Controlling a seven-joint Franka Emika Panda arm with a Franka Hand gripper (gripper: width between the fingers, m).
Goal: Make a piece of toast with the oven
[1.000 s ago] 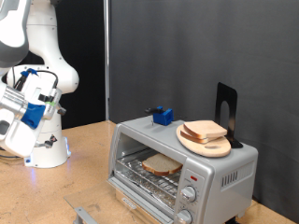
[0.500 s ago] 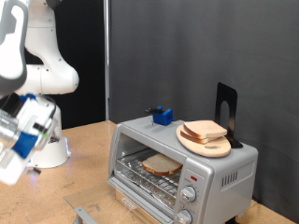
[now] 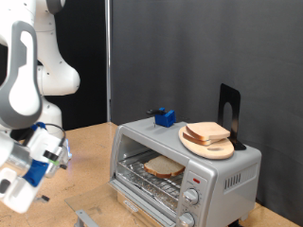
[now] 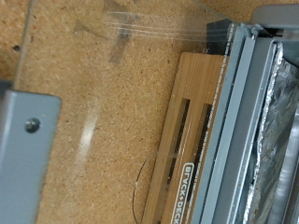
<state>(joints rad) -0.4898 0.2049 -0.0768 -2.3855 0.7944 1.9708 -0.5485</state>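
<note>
The silver oven (image 3: 189,170) stands at the exterior view's right with its door folded down. The piece of toast (image 3: 163,167) lies on the wire rack inside. My gripper (image 3: 17,194) hangs low over the table at the exterior view's left, well apart from the oven, and holds nothing. In the wrist view the grey end of the oven door's handle shows at the edge, with the cork table under it. The lowered oven door (image 4: 248,121) and its tan slotted strip (image 4: 182,140) lie beyond.
Two more bread slices lie on a round wooden board (image 3: 216,148) on top of the oven. A small blue object (image 3: 166,117) and a black stand (image 3: 229,112) are also up there. The white robot base (image 3: 52,151) is at the back left.
The arm has swung down and towards the exterior view's bottom left, bringing the gripper close to the table. The oven, toast and board have not moved.
</note>
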